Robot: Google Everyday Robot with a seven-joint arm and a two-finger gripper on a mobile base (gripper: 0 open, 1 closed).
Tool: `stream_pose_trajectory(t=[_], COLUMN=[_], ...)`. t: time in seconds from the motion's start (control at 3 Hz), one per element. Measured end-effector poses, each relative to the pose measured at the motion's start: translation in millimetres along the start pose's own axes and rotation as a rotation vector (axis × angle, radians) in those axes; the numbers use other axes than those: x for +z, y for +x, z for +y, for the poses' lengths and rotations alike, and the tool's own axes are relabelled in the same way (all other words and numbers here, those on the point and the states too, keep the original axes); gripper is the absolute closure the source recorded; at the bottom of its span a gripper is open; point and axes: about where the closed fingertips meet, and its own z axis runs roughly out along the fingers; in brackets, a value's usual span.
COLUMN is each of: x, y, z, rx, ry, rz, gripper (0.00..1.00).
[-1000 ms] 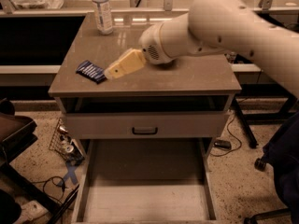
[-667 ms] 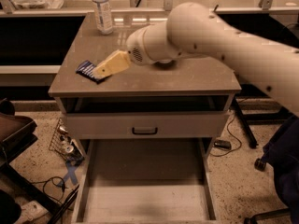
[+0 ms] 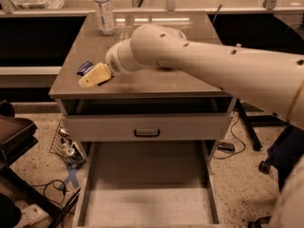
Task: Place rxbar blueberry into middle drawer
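Observation:
The rxbar blueberry point(image 3: 84, 67) is a small dark blue wrapper lying flat near the left edge of the cabinet top point(image 3: 156, 82). My gripper point(image 3: 94, 75) is at the end of the big white arm that reaches in from the right. It sits low over the bar's near right side and hides part of it, so I cannot tell whether it touches the bar. The middle drawer point(image 3: 147, 208) is pulled far out at the bottom, a wide shallow tray with low side walls and nothing on its floor.
A drawer front with a dark bar handle point(image 3: 147, 132) sits below an open dark slot. A water bottle point(image 3: 103, 11) stands at the back left of the top. A wire basket point(image 3: 66, 146) and cables lie on the floor at left, and a chair base point(image 3: 280, 158) stands at right.
My arm has swung left and down across the cabinet top. The gripper has come to the bar and now covers part of it. The bar and drawers have not moved.

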Motion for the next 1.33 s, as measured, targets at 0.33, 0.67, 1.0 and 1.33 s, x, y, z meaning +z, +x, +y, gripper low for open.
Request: stream_pose_trajectory(t=[0.33,0.67,1.0,1.33], x=[26.6,42.4,59.2,60.8], y=[13.3,17.6,21.4,21.1], z=[1.1,-3.0,-6.6,-6.2], rx=[0.012,0.027,0.044,0.050], ry=[0.012,0.015,0.006,0.004], rz=[0.040,0.070,0.095,0.096], gripper=[0.00,0.00,0.26,0.49])
